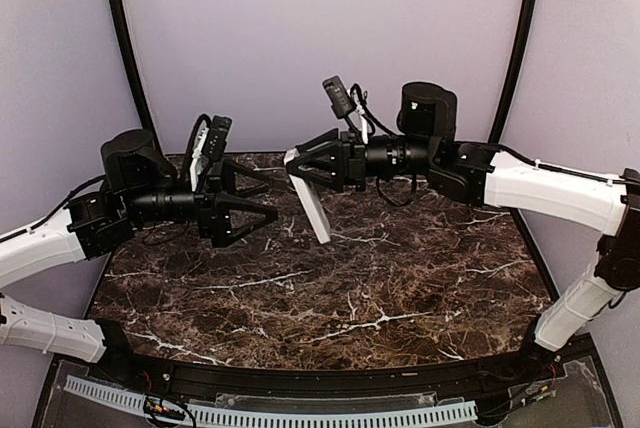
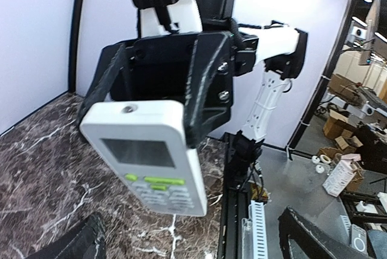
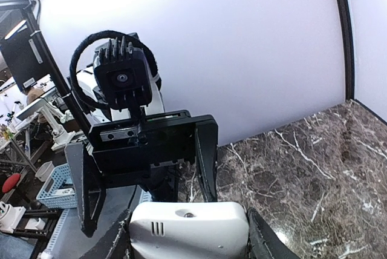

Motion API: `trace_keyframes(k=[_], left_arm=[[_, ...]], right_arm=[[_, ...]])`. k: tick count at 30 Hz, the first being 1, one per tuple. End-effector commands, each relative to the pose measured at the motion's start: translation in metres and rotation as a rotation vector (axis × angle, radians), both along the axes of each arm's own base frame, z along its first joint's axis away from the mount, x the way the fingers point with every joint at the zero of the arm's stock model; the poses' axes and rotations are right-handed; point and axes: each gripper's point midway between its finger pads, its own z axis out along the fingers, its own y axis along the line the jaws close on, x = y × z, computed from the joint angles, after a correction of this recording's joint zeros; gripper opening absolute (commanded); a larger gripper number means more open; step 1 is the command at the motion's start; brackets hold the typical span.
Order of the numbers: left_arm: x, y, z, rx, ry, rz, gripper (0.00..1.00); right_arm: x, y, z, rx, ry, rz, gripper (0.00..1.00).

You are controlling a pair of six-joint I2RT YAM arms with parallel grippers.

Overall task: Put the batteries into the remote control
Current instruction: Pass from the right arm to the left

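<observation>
Remote control [image 1: 312, 210], white, display end clamped in right pincer [image 1: 298, 166], hanging tilted above dark marble counter [image 1: 400, 288]; left pincer [image 1: 268, 198] released, spread wide, facing it.

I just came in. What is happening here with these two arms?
The right gripper holds the white remote control by its display end, lifted above the marble table, with the display facing the left arm. The left gripper is open and empty, near the remote but apart from it. No batteries are in view, and the remote's back is hidden, so it cannot be told whether any are inside.
</observation>
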Motion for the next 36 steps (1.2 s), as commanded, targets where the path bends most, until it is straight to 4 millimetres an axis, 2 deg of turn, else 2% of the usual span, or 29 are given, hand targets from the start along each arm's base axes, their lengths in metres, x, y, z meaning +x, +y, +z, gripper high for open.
trace_keyframes(k=[1,5,11,28,30,32,33,35,36], left_arm=[[-0.022,-0.011,0.043,-0.113,-0.067,-0.167,0.99],[-0.006,-0.019,0.044,-0.091,-0.055,-0.122,0.99],[0.008,-0.032,0.043,-0.089,-0.026,-0.103,0.96],[0.011,-0.05,0.042,-0.149,0.02,-0.138,0.65],[0.01,-0.051,0.043,-0.151,0.02,-0.145,0.6],[0.008,-0.051,0.043,-0.151,0.019,-0.152,0.48],[0.008,-0.05,0.043,-0.151,0.018,-0.151,0.38],[0.008,-0.049,0.043,-0.152,0.017,-0.144,0.28],[0.008,-0.048,0.042,-0.15,0.018,-0.14,0.27]], right_arm=[[-0.021,-0.012,0.067,0.198,-0.083,0.063,0.12],[-0.02,-0.013,0.074,0.234,-0.081,0.056,0.09],[-0.017,-0.015,0.081,0.289,-0.086,0.033,0.06],[-0.007,-0.006,0.069,0.287,-0.064,0.019,0.03],[-0.007,-0.006,0.068,0.284,-0.062,0.018,0.03],[-0.007,-0.006,0.066,0.283,-0.059,0.017,0.03],[-0.006,-0.005,0.065,0.282,-0.057,0.016,0.02],[-0.005,-0.005,0.063,0.278,-0.051,0.013,0.02],[-0.005,-0.005,0.061,0.275,-0.049,0.011,0.02]])
